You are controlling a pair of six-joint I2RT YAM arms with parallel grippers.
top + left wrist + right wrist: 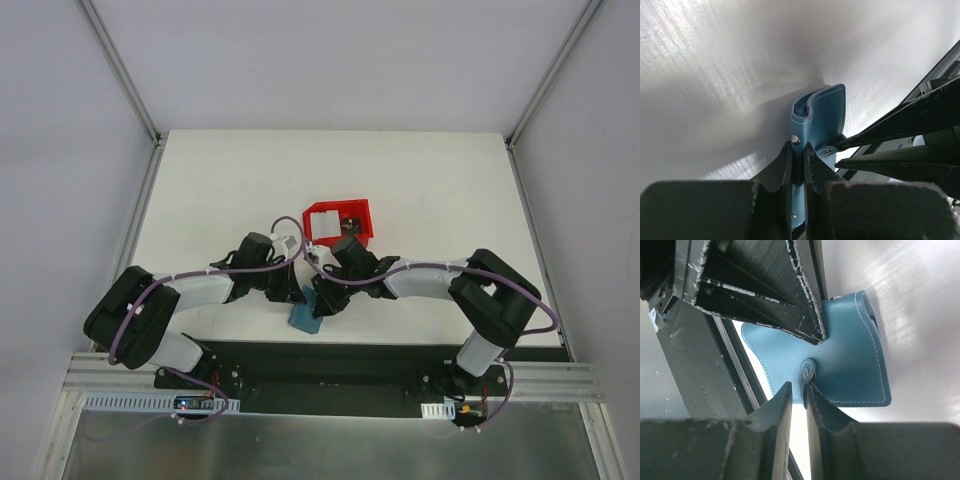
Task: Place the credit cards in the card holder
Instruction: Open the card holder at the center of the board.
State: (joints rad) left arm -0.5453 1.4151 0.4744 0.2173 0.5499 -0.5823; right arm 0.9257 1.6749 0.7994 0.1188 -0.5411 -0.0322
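The teal-blue card holder (306,318) (850,365) stands on edge near the table's front, folded shut. My left gripper (296,290) (799,145) is shut on one edge of the card holder (820,115), close to a metal stud. My right gripper (322,300) (798,386) is at the holder's small snap tab (808,371). Its jaws stand slightly open; the tab rests against one fingertip, with a gap to the other. A pale credit card (323,224) and a dark one (351,222) appear to lie in the red bin.
The red plastic bin (362,208) sits just behind the two grippers at mid-table. The black base rail (330,355) runs right beside the holder at the table's near edge. Both arms crowd together over the holder.
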